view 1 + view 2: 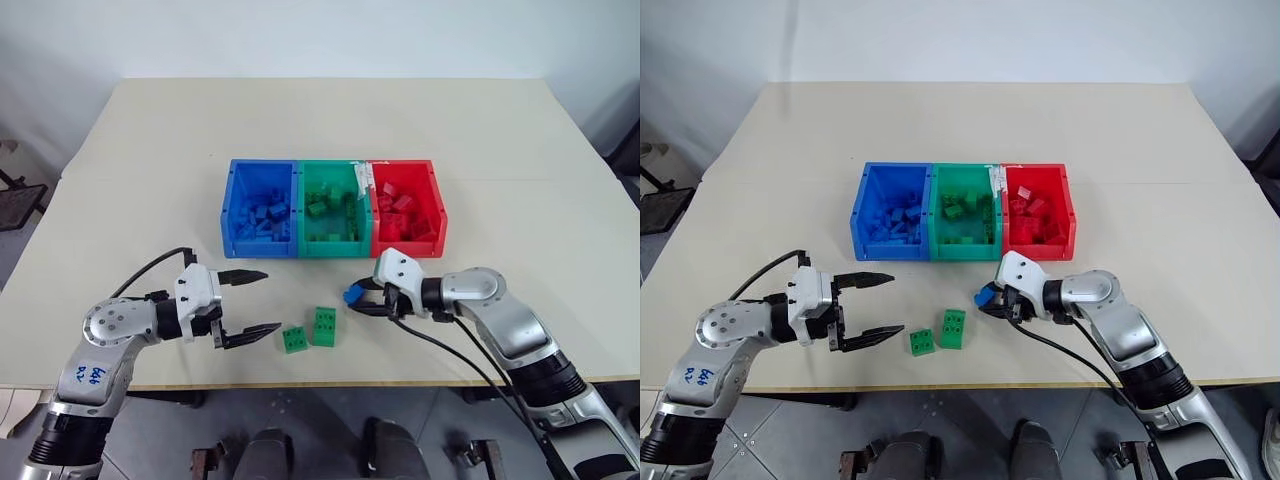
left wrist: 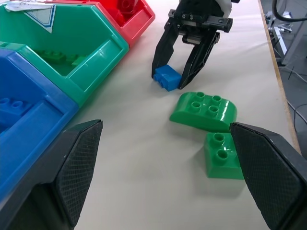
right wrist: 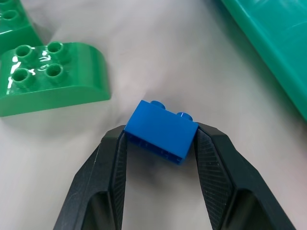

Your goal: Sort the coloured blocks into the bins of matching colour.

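A small blue block (image 3: pixel 161 135) rests on the table in front of the green bin (image 1: pixel 333 208), and my right gripper (image 1: pixel 358 299) is shut on it, one finger against each side. Left of it lie two green blocks, a larger one (image 1: pixel 324 326) and a smaller one (image 1: pixel 295 340), close together near the table's front edge. My left gripper (image 1: pixel 250 305) stands open just left of the smaller green block, with nothing between its fingers. The blue bin (image 1: pixel 260 209), the green bin and the red bin (image 1: pixel 406 207) stand joined in a row, each with several blocks inside.
The beige table (image 1: pixel 150 160) stretches wide around the bins, bare on both sides and behind. Its front edge runs just below the green blocks. Black cables hang from both arms.
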`<state>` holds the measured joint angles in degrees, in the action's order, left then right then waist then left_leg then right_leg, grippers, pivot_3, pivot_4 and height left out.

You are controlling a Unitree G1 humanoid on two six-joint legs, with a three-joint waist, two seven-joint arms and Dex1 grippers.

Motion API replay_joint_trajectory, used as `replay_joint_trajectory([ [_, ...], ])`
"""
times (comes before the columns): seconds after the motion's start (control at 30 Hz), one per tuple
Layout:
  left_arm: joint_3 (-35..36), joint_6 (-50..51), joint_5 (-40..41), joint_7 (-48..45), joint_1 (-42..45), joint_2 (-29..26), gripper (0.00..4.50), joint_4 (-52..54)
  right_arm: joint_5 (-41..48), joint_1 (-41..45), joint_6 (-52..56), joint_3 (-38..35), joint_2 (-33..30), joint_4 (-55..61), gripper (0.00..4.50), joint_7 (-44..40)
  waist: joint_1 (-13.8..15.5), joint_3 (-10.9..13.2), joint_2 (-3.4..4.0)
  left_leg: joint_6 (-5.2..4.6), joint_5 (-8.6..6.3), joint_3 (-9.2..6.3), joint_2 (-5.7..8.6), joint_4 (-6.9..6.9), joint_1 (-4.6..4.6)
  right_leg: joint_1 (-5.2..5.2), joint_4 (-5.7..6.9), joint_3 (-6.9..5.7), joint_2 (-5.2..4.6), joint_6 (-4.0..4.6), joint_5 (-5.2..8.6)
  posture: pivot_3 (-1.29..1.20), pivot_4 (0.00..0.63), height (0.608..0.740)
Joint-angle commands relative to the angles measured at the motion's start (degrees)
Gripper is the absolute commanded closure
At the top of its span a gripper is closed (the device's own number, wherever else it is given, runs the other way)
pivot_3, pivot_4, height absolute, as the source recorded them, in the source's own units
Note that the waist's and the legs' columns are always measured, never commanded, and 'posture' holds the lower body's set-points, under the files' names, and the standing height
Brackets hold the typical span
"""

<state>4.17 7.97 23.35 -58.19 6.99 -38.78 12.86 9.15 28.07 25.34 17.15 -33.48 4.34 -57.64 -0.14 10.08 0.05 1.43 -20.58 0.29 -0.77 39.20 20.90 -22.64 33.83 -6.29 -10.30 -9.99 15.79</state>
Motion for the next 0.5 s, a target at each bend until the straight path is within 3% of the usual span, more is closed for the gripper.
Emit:
replay_joint_trajectory([
  [0.03,2.4,-0.3,1.6,2.2,-0.6,0.9,0.00,2.7,3.9,1.8,2.4,-2.9,0.4,4.0,2.86,-1.2,0.0,0.0,0.00,0.00,0.00,0.00,0.00,0.00,0.00,0.00,0.00,0.00,0.00,0.00,0.00,0.00,0.150,0.740],
  [0.23,10.4,-0.3,2.7,9.5,-6.8,3.3,0.00,6.9,9.6,10.0,10.7,-4.0,6.0,10.5,2.86,2.1,-1.1,0.0,0.00,0.00,0.00,-0.02,-0.06,-0.03,-0.04,-0.03,0.04,0.00,0.02,0.00,0.00,0.00,0.150,0.740],
  [0.37,17.5,1.8,6.1,15.8,-13.0,6.8,0.00,10.3,6.0,19.4,11.4,-2.9,15.4,1.8,2.86,11.1,-1.7,0.0,0.00,0.05,-0.03,-0.01,-0.05,-0.09,-0.13,-0.03,0.14,0.02,0.00,0.01,0.00,0.00,0.150,0.740],
  [0.5,22.5,2.1,7.3,21.2,-18.6,10.6,0.00,12.9,-1.3,29.6,3.5,0.4,23.4,-15.7,2.86,17.7,-1.7,0.0,0.00,0.06,-0.03,-0.06,-0.04,-0.08,-0.15,-0.03,0.15,-0.01,0.00,0.01,0.00,0.00,0.150,0.740],
])
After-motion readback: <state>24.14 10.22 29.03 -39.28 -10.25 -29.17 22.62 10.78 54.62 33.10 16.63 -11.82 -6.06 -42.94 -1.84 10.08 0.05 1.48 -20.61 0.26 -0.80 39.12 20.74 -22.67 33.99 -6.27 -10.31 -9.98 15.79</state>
